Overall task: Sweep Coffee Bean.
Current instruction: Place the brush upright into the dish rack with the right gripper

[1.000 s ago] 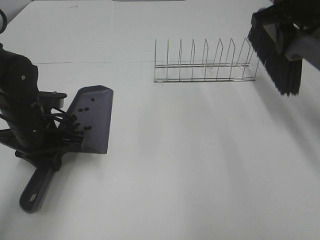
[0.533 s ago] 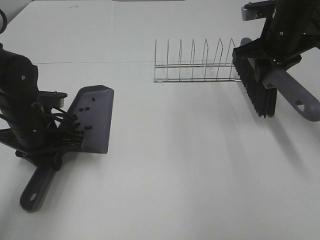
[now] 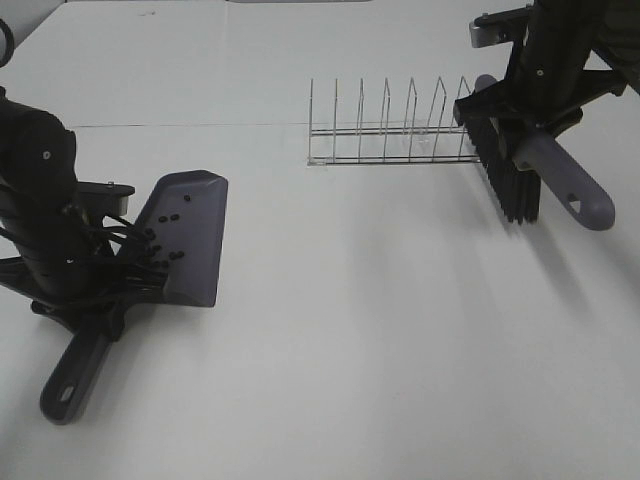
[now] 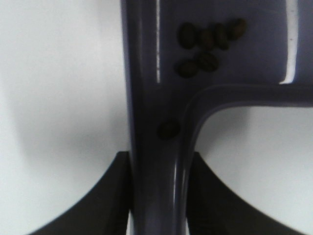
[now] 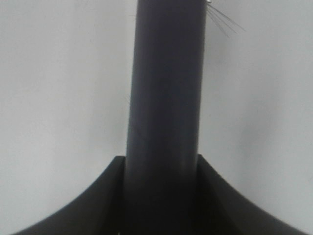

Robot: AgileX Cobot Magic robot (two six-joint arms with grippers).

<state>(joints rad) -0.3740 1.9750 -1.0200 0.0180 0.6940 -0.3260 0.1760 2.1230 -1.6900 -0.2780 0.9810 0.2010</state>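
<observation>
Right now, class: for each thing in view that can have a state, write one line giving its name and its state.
Grey-purple plastic dustpan: held by its handle, beans inside.
Dark brown coffee beans: lying in the dustpan.
Black-bristled brush with grey handle: held, bristles pointing down beside the rack's end.
Silver wire dish rack: upright, slots empty.
Left gripper: shut on the dustpan's handle.
Right gripper: shut on the brush's handle.

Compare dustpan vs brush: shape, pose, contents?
The dustpan is a broad scoop at left, holding coffee beans; the brush is narrow, bristles down, at right by the wire rack, no beans near. Shared: grey-purple handles, each clamped in a pincer: left pincer, right pincer.
</observation>
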